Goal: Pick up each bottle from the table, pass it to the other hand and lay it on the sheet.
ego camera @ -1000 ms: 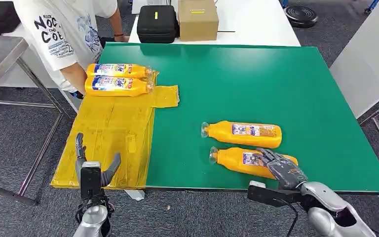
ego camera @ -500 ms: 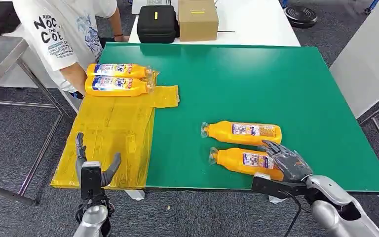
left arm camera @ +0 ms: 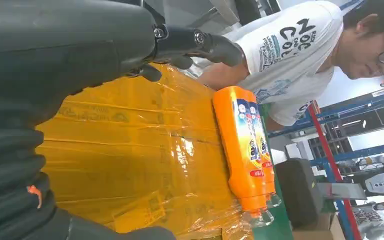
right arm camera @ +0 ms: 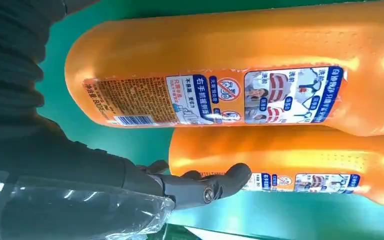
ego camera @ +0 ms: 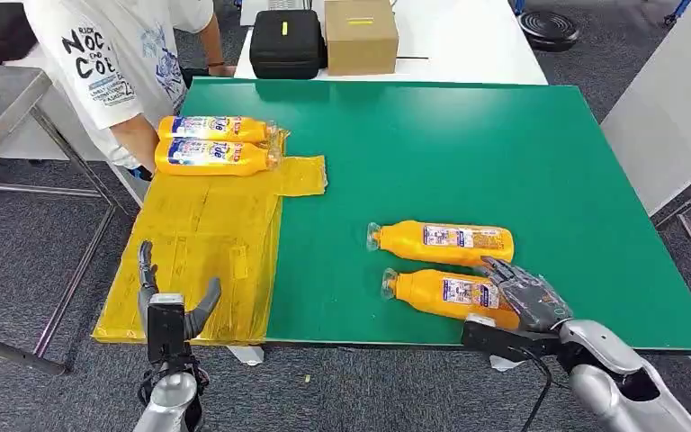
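Two orange bottles lie side by side on the green table (ego camera: 468,144): a far bottle (ego camera: 441,243) and a near bottle (ego camera: 441,292). My right hand (ego camera: 524,301) hovers at the near bottle's base end, fingers spread over it and not closed. In the right wrist view both bottles (right arm camera: 230,75) (right arm camera: 290,165) lie close ahead, with my thumb (right arm camera: 205,187) beside one. My left hand (ego camera: 173,301) stays open above the front edge of the yellow sheet (ego camera: 202,243). Two more bottles (ego camera: 216,129) (ego camera: 211,156) lie at the sheet's far end, also seen as the laid bottles (left arm camera: 245,145) in the left wrist view.
A person in a white printed shirt (ego camera: 117,54) stands at the table's far left corner, close to the laid bottles. A black case (ego camera: 286,42) and a cardboard box (ego camera: 361,34) sit on the white table behind. A metal table (ego camera: 0,99) stands at the left.
My right hand has slid slightly along the near bottle toward its base end. The left hand and all bottles have stayed put.
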You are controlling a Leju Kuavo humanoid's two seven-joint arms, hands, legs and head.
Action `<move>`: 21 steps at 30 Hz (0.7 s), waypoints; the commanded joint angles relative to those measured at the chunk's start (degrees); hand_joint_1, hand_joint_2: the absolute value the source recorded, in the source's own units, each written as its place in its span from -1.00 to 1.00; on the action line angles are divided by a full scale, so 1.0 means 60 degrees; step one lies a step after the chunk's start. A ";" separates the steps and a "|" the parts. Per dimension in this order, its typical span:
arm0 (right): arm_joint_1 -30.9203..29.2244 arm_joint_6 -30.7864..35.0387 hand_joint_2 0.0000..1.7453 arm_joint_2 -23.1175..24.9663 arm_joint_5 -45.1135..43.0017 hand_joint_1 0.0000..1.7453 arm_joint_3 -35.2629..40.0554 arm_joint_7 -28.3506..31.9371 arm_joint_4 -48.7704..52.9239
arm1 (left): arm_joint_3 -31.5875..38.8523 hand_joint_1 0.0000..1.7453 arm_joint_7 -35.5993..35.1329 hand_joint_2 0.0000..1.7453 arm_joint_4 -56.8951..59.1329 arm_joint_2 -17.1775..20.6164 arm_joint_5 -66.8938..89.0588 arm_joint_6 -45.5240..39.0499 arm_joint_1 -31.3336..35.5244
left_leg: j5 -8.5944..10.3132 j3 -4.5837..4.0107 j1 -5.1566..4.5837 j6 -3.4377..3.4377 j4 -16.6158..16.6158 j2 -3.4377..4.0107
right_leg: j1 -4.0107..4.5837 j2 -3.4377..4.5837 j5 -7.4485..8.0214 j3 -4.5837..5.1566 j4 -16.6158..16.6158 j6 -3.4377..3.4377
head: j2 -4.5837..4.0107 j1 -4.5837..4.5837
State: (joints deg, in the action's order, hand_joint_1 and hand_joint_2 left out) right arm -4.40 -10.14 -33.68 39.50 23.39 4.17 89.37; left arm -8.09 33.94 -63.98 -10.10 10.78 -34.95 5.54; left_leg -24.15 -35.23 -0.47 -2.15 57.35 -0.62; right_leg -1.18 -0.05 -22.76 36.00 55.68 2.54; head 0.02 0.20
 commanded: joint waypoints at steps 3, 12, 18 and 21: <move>-0.0557 -0.0318 1.00 0.0306 -0.0316 -1.00 0.0037 0.0047 -0.1369 | -0.0239 -1.00 -0.0110 1.00 0.0710 0.0031 -0.0048 0.0064 0.0498 | -0.0033 0.0076 0.0019 0.0026 -0.0001 0.0026 | 0.0021 0.0018 -0.0023 -0.0078 -0.0010 -0.0024 | 0.0000 0.0000; -0.2077 -0.0648 1.00 0.0414 -0.0815 -1.00 0.0643 0.0227 -0.3396 | -0.0292 -1.00 -0.0082 1.00 0.0893 0.0015 -0.0101 0.0011 0.0603 | -0.0009 0.0046 0.0009 0.0015 -0.0012 0.0025 | 0.0010 0.0017 0.0000 -0.0046 -0.0017 -0.0015 | 0.0000 -0.0004; -0.2204 -0.0315 1.00 0.0608 -0.0853 -1.00 0.0773 0.0338 -0.3957 | -0.0283 -1.00 -0.0036 1.00 0.0811 0.0054 -0.0126 -0.0084 0.0475 | -0.0026 0.0075 0.0018 0.0021 -0.0007 0.0038 | 0.0019 0.0029 -0.0012 -0.0077 -0.0018 -0.0021 | 0.0000 -0.0004; -0.1718 0.0012 1.00 0.0656 -0.0747 -1.00 0.0597 0.0222 -0.3500 | -0.0280 -1.00 -0.0023 1.00 0.0688 0.0074 -0.0130 -0.0096 0.0377 | -0.0015 0.0053 0.0017 0.0017 -0.0011 0.0014 | 0.0018 0.0007 -0.0008 -0.0060 -0.0019 -0.0018 | 0.0000 -0.0003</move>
State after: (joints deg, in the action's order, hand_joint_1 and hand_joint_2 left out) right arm -14.62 -12.86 -32.98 34.31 25.72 5.94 73.03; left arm -9.01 33.83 -62.16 -10.49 10.23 -35.08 7.17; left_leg -24.13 -35.25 -0.47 -2.16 57.36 -0.61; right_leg -1.18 -0.04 -22.74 35.99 55.70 2.55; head 0.02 0.18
